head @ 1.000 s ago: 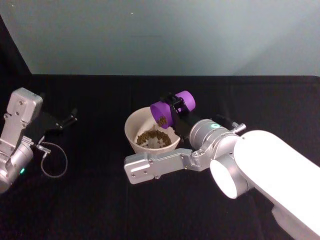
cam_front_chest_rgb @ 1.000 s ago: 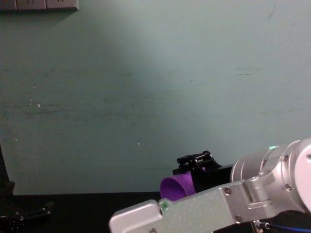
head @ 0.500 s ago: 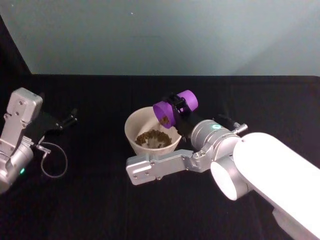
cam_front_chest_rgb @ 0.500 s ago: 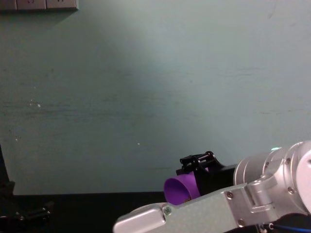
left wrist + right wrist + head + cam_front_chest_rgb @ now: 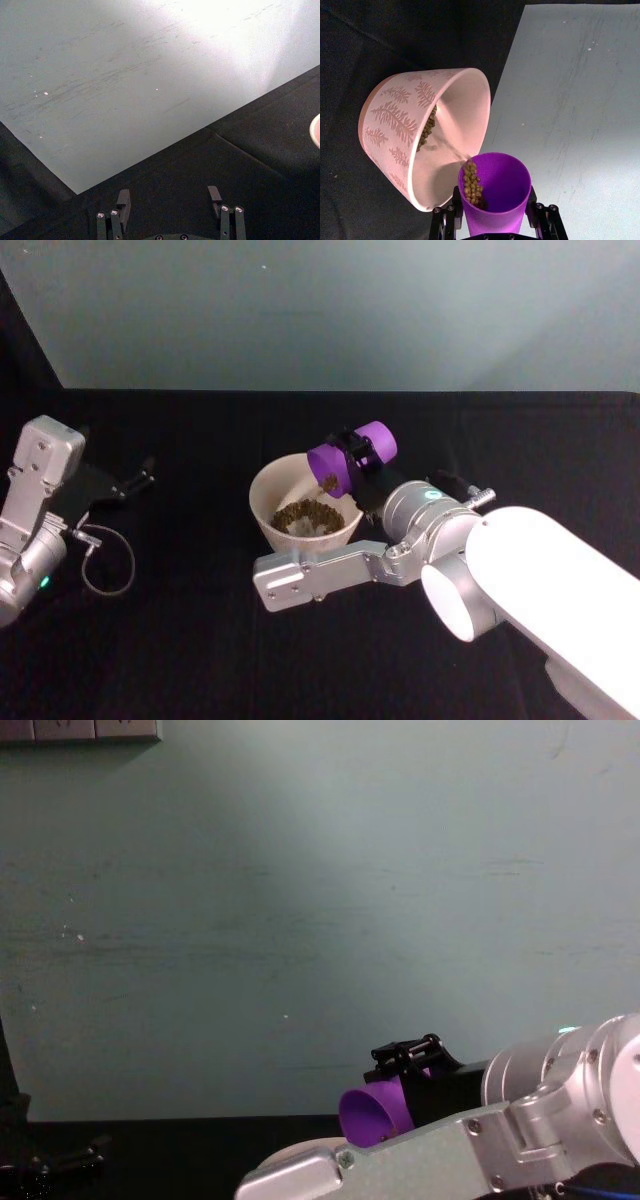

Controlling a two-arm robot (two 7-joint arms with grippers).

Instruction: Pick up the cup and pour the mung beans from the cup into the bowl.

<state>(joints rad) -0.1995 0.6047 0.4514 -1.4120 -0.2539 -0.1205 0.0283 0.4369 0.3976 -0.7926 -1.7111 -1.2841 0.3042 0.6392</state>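
No readable text, label, brand, number or sign appears anywhere.

I get a hard glare on the pale wall (image 5: 150, 60) in the left wrist view, nearly white toward one corner and fading to dull grey away from it. From the head the same wall is lit brightest at upper right, while from the chest it looks dim and uneven. The black tablecloth (image 5: 200, 640) swallows the light, so I can make out almost no shadows on it. The white right arm (image 5: 540, 580) glares flat white. The cup (image 5: 500, 185) is well lit inside and throws a faint shadow on the bowl (image 5: 385, 120)
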